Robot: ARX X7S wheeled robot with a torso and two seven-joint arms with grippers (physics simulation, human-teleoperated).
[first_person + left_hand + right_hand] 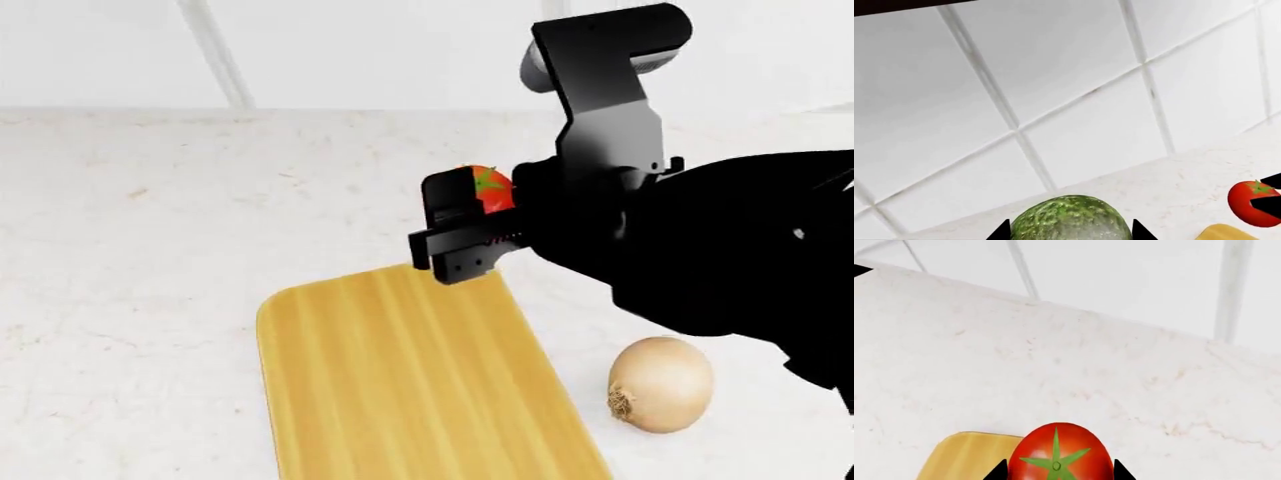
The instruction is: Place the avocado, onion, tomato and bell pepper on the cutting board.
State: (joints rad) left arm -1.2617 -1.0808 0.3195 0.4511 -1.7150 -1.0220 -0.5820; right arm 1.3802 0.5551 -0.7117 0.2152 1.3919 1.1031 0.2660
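My left gripper (1071, 233) is shut on the dark green bumpy avocado (1071, 217) and holds it in front of the tiled wall; this arm does not show in the head view. My right gripper (461, 225) is shut on the glossy red tomato (493, 188) and holds it above the far end of the tan cutting board (400, 380). The right wrist view shows the tomato (1059, 455) between the jaw tips, with a corner of the board (967, 455) below. The tomato (1247, 202) and a board corner (1224, 233) also show in the left wrist view. The pale onion (658, 384) lies on the counter right of the board. The bell pepper is out of view.
A speckled white counter (134, 250) runs back to a white tiled wall (334, 50). My right arm's black body (721, 260) hangs over the counter's right side, above the onion.
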